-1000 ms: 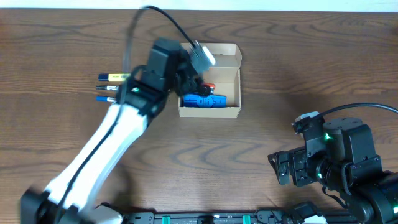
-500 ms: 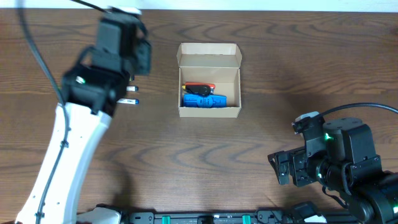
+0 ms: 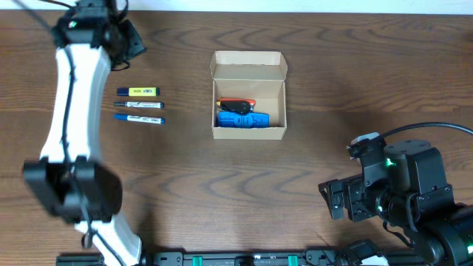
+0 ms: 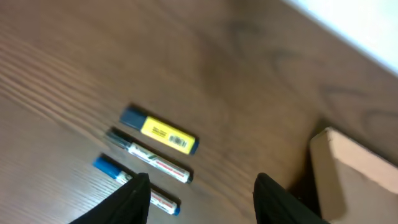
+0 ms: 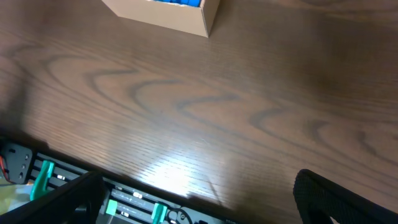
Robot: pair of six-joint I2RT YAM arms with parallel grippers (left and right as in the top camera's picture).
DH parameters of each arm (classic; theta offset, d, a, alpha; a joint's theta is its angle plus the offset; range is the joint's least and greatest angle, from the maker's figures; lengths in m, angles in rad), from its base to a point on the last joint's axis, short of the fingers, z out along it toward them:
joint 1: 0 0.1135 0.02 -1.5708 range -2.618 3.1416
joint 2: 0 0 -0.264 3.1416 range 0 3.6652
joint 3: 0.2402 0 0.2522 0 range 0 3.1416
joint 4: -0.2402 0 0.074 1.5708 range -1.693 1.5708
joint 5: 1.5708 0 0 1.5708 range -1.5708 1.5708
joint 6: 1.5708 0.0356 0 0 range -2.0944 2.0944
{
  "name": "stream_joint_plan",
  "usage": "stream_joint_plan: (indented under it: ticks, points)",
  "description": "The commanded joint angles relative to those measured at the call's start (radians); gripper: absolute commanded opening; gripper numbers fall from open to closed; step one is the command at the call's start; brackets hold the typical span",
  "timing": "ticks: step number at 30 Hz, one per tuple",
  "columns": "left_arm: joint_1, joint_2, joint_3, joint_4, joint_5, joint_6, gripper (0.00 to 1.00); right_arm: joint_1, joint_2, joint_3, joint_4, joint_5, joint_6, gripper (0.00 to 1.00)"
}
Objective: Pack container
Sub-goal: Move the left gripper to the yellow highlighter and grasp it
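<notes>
Left gripper (image 4: pixel 202 185) hangs open, its two fingers apart with nothing between them. The container (image 3: pixel 249 134), a tan box with its flap up, sits in the middle of the table (image 3: pixel 295 170). A blue thing (image 3: pixel 242 120) and a red and black thing (image 3: pixel 236 104) lie inside. To its left lie a yellow marker (image 3: pixel 138 91), a white pen (image 3: pixel 138 105) and a blue pen (image 3: pixel 139 118). The right gripper (image 5: pixel 199 193) is open too, well apart from the box.
</notes>
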Motion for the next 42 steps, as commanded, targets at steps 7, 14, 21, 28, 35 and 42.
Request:
stream_joint_plan:
  ticks: [7,14,21,28,35,42]
  points:
    - [-0.002,0.13,0.062,-0.011,0.024,-0.107,0.91,-0.008,0.0,-0.001,-0.001,-0.004,0.008,0.99]
    - [-0.002,0.14,0.062,-0.014,0.041,-0.144,0.95,-0.008,0.0,-0.001,-0.001,-0.004,0.008,0.99]
    - [-0.004,0.144,0.062,-0.035,0.013,-0.438,0.96,-0.008,0.0,-0.001,-0.001,-0.004,0.008,0.99]
    - [-0.004,0.174,0.062,-0.063,-0.021,-0.699,0.99,-0.008,0.0,-0.001,-0.001,-0.004,0.008,0.99]
    - [-0.004,0.247,0.062,-0.064,-0.016,-0.813,0.96,-0.008,0.0,-0.001,-0.001,-0.004,0.008,0.99]
    - [-0.003,0.321,0.062,-0.055,-0.021,-0.898,1.0,-0.008,0.0,-0.001,-0.001,-0.004,0.008,0.99]
